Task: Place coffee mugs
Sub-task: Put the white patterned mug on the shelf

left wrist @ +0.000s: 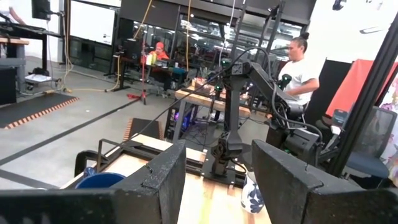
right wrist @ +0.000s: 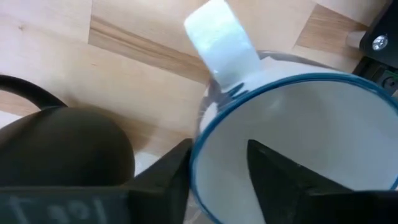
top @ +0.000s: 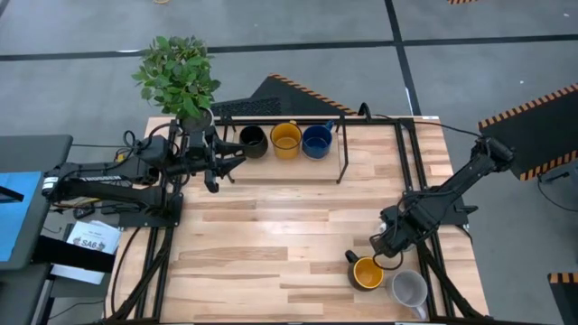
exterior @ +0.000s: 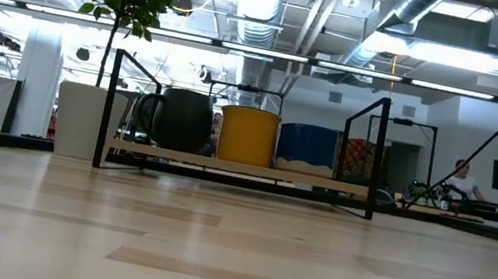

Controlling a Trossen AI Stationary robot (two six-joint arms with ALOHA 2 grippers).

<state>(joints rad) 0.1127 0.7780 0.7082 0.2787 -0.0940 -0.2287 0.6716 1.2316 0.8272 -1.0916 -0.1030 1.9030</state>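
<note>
Three mugs stand in a row on the black wire rack (top: 341, 149) at the table's far edge: black (top: 254, 142), yellow-orange (top: 286, 140) and dark blue (top: 317, 140). My left gripper (top: 217, 169) hovers open just left of the rack, touching nothing. Near the table's right near corner stand a mug with a yellow inside and dark outside (top: 366, 272) and a light grey-white mug (top: 411, 289). My right gripper (top: 388, 242) is beside them, closing on a white mug with a blue rim (right wrist: 298, 124). In the high view the gripper covers that mug. My right gripper is about to grip the white mug by its wall at the rim (right wrist: 200, 155), on the side next to the white handle (right wrist: 217, 37). One finger (right wrist: 277, 171) is inside the cup and the other (right wrist: 165, 180) outside. The fingers come from above, nearly straight down. Whether the mug's base is on the table, I cannot tell.
A white plant pot (exterior: 80, 119) with a leafy plant (top: 178, 77) stands at the table's far left corner, beside the rack. The dark-sided mug (right wrist: 62, 152) sits close beside the blue-rimmed one. Bare wood spans the table's middle (top: 280, 226). A person (left wrist: 298, 68) sits beyond the table.
</note>
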